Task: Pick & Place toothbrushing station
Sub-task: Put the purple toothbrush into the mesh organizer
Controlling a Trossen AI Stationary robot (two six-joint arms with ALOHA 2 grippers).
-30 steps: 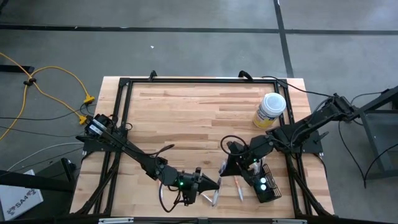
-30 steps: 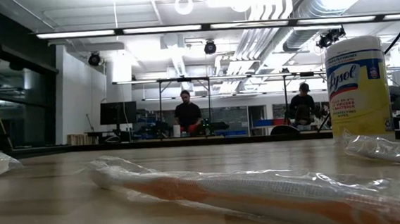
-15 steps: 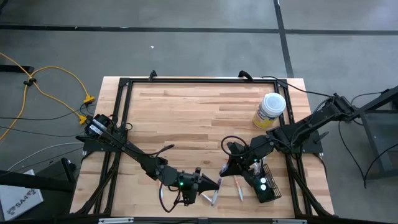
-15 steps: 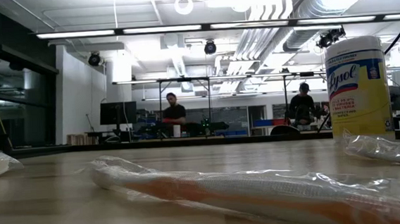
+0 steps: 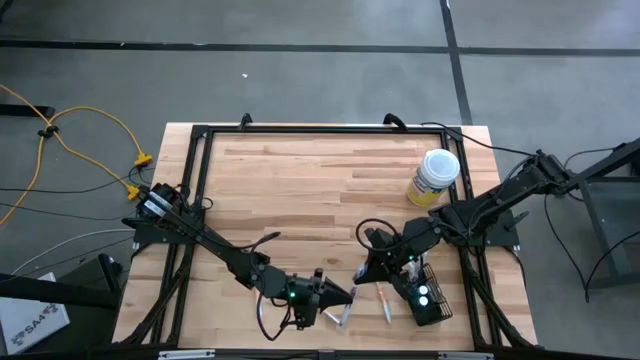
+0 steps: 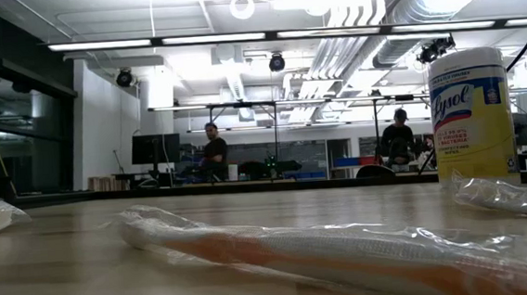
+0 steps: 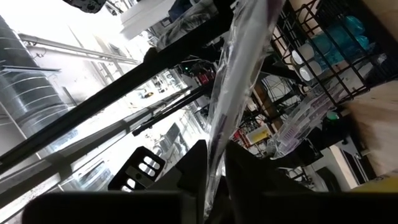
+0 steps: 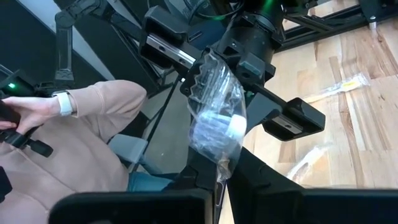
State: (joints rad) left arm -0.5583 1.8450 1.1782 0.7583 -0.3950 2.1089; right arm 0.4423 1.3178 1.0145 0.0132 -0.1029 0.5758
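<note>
Handover of wrapped toothbrush beside the basket

Step in hand, as judged: loading of wrapped items into the toothbrushing station (image 5: 425,297), the small black wire-mesh basket at the near right of the table (image 5: 300,170). The right gripper (image 5: 365,266) is placed just to the left of the basket; the left gripper (image 5: 350,294) is close beside the right one, toward the table's near edge.

Left wrist view: a clear-wrapped toothbrush (image 7: 233,74) is seen running up between the left fingers (image 7: 193,168), which are set narrow about the wrapper. Whether the grip is firm or loosening cannot be told. Beyond it the basket's mesh (image 7: 323,56) is seen, with items already inside.

Right wrist view: the right jaws are closed on a crinkled clear packet (image 8: 216,121), held up in front of the left arm's wrist. A person's sleeve (image 8: 81,137) is seen beyond the table edge; this is shown in no other view.

High view: one loose wrapped item lies on the boards between grippers and basket. Low view: a wrapped brush (image 6: 326,250), the yellow canister (image 6: 470,114), and other clear-wrapped packets at the left and right edges; no gripper appears.

Next move, as judged: the held wrapper is to be carried over the basket's open top and released upright.
</note>
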